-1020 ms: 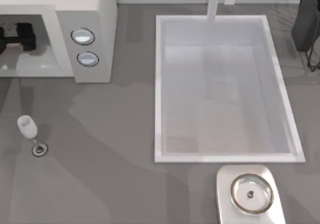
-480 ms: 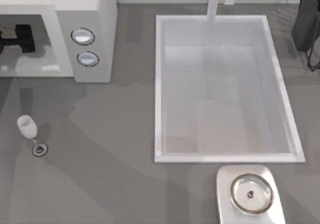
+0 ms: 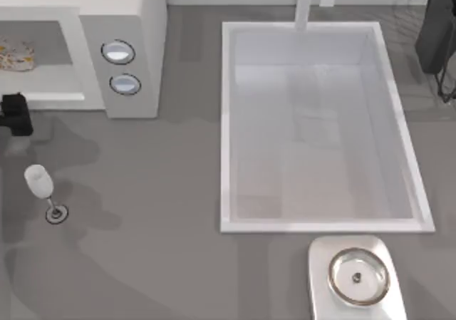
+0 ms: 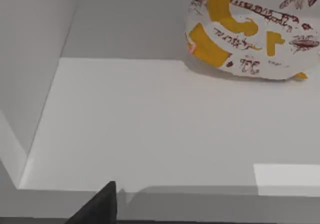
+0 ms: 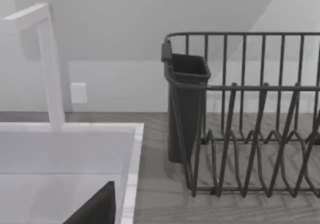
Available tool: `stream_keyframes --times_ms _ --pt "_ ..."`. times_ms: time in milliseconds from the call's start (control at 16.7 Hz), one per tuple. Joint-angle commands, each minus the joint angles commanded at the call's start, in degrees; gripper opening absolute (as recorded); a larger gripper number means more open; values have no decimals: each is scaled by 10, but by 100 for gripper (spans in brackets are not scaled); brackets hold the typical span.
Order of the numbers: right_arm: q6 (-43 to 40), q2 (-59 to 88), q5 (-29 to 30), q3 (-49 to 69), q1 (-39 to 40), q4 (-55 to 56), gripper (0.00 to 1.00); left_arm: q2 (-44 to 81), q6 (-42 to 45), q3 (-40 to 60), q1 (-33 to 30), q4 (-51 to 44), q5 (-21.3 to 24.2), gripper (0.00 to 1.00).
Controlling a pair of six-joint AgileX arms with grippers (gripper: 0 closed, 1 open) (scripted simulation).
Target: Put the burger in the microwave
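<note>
Top view gives me the large white boxy microwave [image 3: 121, 21] at the table's far left, its grey recessed cavity open toward me and its side panel carrying two round silver-rimmed dials [image 3: 118, 52]. Inside that cavity, on the pale floor near the back, sits the burger [image 3: 16, 55] — a small roundish off-white lump with orange-yellow and brownish markings. From the left wrist view the burger [image 4: 255, 32] looks like a wrapped bundle printed in yellow and dark red, resting on the white cavity floor against the rear wall, with nothing touching it. My left gripper [image 3: 14, 113] is a black block just outside the cavity's front edge at the table's left, apart from the burger and carrying nothing that I can see; whether its fingers are spread or closed I cannot tell. A clear stemmed wine glass [image 3: 41, 187] stands upright on the grey table just in front of that gripper, near but not touching it. To the right lies the big white rectangular sink [image 3: 228, 127] with a white faucet [image 3: 306, 3] at its far rim, and a shiny metal tray holding a ring-shaped lid [image 3: 358, 276] sits in front of it. My right arm is out of the top view, facing the far right corner — its wrist view looks over the sink's rim toward a dark wire dish rack [image 5: 250, 114] with a dark cutlery cup [image 5: 186, 109] hung on its side.
</note>
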Motion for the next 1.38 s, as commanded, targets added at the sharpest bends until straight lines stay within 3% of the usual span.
stream_keyframes --times_ms 360,780,960,1380 --pt "0 0 0 0 0 0 100 -87 12 -173 31 86 26 100" --pt "0 0 0 0 0 0 100 -96 12 -178 32 82 26 100" --pt "0 0 0 0 0 0 100 -142 12 -164 33 24 24 100" --pt "0 0 0 0 0 0 100 -306 11 -116 31 -208 24 100"
